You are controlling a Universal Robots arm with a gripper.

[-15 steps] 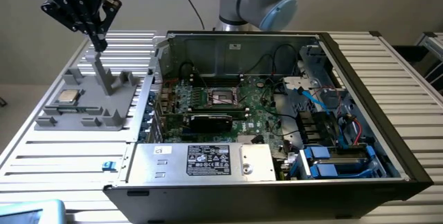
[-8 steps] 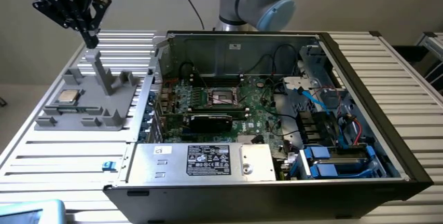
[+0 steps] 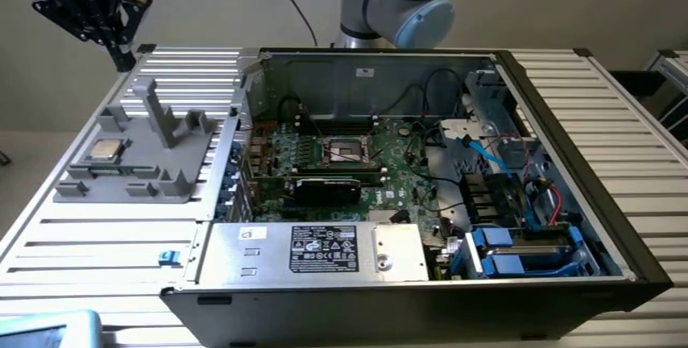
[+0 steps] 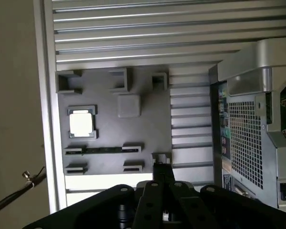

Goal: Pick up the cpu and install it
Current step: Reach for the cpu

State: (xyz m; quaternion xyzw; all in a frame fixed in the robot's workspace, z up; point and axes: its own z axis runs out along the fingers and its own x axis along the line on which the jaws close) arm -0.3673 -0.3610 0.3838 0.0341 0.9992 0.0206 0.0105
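In the exterior view the black pincer (image 3: pixel 121 54) hangs above the far corner of the slatted metal counter (image 3: pixel 86 243), at about eleven o'clock from the open computer case (image 3: pixel 430 304) and well apart from it. The wrist view shows its fingers (image 4: pixel 161 172) drawn together, closed and gripping nothing. The cpu (image 3: pixel 105 150) lies flat, silver top up, in a shallow square seat on the grey fixture (image 3: pixel 161 172). That fixture rests on the counter just beside the case, at roughly nine o'clock from the socket (image 3: pixel 346 151). The cpu sits at about six o'clock from the pincer, which hangs clear above it. Seen from the wrist, the cpu (image 4: pixel 81 123) is a bright square on the fixture plate (image 4: pixel 133 138), with the case's perforated wall (image 4: pixel 248 138) alongside. Inside the case the socket sits near the middle of the green motherboard (image 3: pixel 404 167). A silver box (image 3: pixel 322 253) with a black-and-white label lies at six o'clock from it. The arm's grey and blue joint (image 3: pixel 404 2) rises behind the case at twelve o'clock.
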